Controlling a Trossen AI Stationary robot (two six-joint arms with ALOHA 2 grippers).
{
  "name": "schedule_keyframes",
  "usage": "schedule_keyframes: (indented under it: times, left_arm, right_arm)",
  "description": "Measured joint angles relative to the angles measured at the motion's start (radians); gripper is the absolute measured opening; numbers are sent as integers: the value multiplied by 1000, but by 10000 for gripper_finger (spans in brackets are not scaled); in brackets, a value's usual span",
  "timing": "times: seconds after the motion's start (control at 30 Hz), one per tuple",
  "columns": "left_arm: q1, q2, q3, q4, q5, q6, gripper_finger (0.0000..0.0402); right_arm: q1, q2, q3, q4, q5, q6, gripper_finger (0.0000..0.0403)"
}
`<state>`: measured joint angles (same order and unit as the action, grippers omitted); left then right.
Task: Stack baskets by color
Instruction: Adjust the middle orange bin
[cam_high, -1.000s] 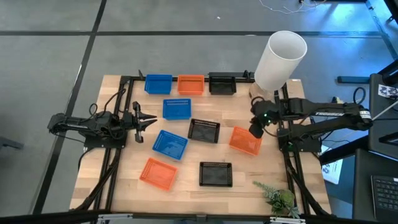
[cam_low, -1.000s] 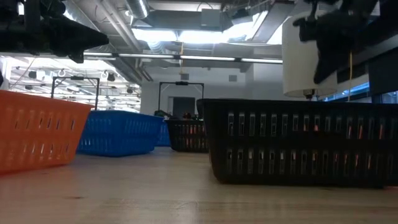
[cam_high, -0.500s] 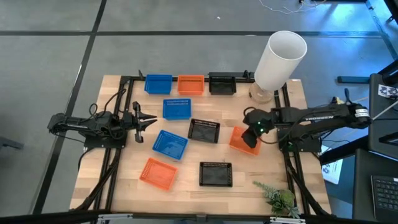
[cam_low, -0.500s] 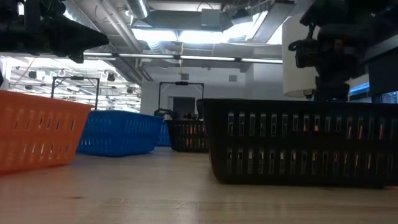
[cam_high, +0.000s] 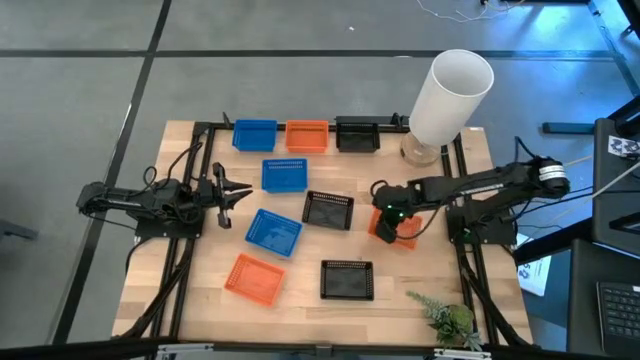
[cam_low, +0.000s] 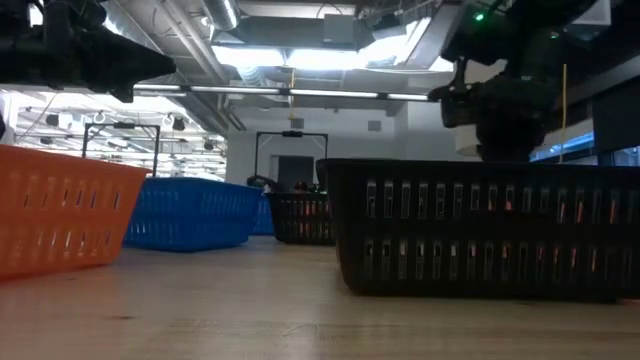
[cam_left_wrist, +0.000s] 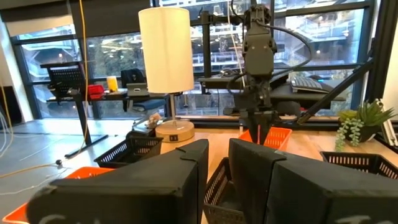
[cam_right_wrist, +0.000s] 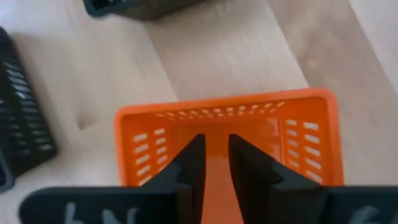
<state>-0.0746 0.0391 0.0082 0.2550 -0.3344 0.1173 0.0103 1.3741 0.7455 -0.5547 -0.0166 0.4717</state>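
The right gripper (cam_high: 388, 213) is reaching over the orange basket (cam_high: 395, 228) at the right of the table (cam_high: 300, 310), its arm stretching in from the right edge. In the right wrist view the two dark fingers (cam_right_wrist: 193, 163) are standing a narrow gap apart, pointing down into that basket (cam_right_wrist: 224, 146); they are not closed on a wall, and whether they are touching the plastic I cannot tell. The left wrist view is showing the same gripper (cam_left_wrist: 258, 127) hanging just above the basket's rim (cam_left_wrist: 273, 135).

The left gripper (cam_high: 232, 193) is waiting at the left side of the table, above the wood, holding nothing, its fingers (cam_left_wrist: 186, 180) parted by a slim gap.

Along the far edge, a blue basket (cam_high: 254, 134), an orange one (cam_high: 306, 135) and a black one (cam_high: 356, 134) are sitting in a row. Nearer the middle are two more blue baskets (cam_high: 285, 174) (cam_high: 274, 231) and a black basket (cam_high: 328, 209). Toward the near edge, an orange basket (cam_high: 252, 277) and a black basket (cam_high: 347, 279) are lying apart. None appears stacked.

A tall white cylinder (cam_high: 450, 95) is standing at the far right corner, and a small plant (cam_high: 445, 318) is sitting at the near right corner.
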Motion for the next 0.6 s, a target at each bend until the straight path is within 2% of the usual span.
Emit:
schedule_keyframes:
  times: [0.2, 0.4, 0.6]
  left_arm:
    - [0, 0, 0, 0, 2, 0, 57]
    - [0, 0, 0, 0, 3, 0, 57]
    - [0, 0, 0, 0, 3, -1, 57]
  right_arm:
    - [-1, 113, 92, -138, 67, -54, 70]
    - [-9, 178, 178, -142, 169, -144, 70]
    - [-68, 226, 254, -167, 183, -252, 70]
